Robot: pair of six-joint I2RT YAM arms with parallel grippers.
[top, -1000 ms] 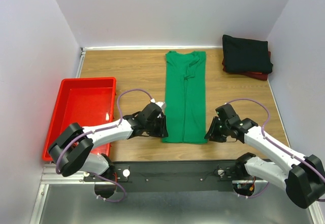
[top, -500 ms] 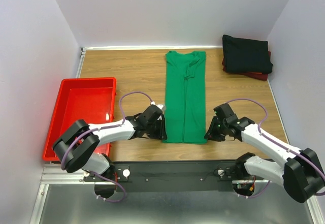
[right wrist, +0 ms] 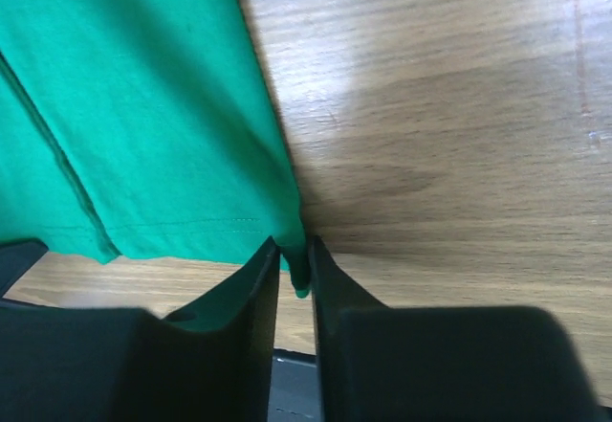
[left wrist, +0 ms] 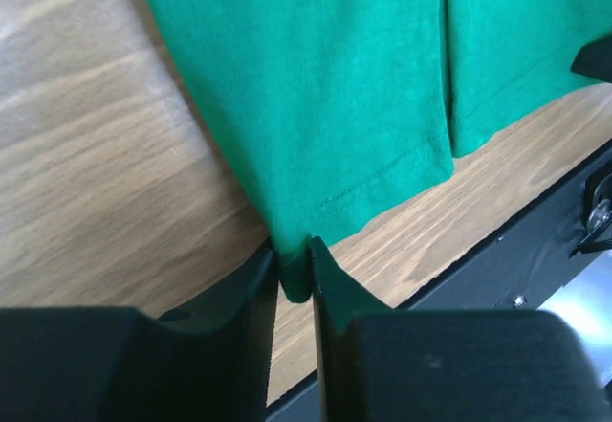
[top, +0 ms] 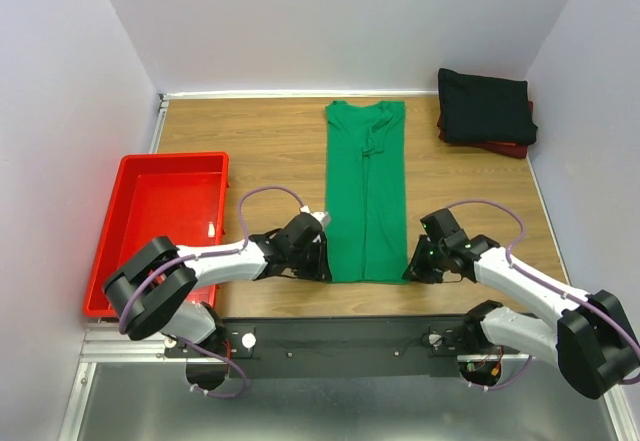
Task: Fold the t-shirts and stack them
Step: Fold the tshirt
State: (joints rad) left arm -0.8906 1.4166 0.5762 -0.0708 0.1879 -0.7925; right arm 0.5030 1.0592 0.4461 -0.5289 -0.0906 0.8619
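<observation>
The green t-shirt [top: 365, 191] lies folded into a long strip down the middle of the table, collar at the far end. My left gripper [top: 318, 269] sits at the strip's near left corner. In the left wrist view the jaws [left wrist: 295, 269] are closed on that hem corner [left wrist: 296, 283]. My right gripper [top: 412, 271] is at the near right corner, and its jaws [right wrist: 295, 264] pinch the hem corner [right wrist: 298, 269] there. The black t-shirt [top: 485, 106] lies folded on the dark red t-shirt [top: 515, 148] at the far right.
A red plastic tray [top: 170, 159] stands at the left of the table. The black mounting rail [top: 350, 336] runs along the near edge just behind both grippers. White walls close in the table on three sides.
Both grippers are still at the shirt's bottom corners. Their jaws have narrowed onto the hem.
</observation>
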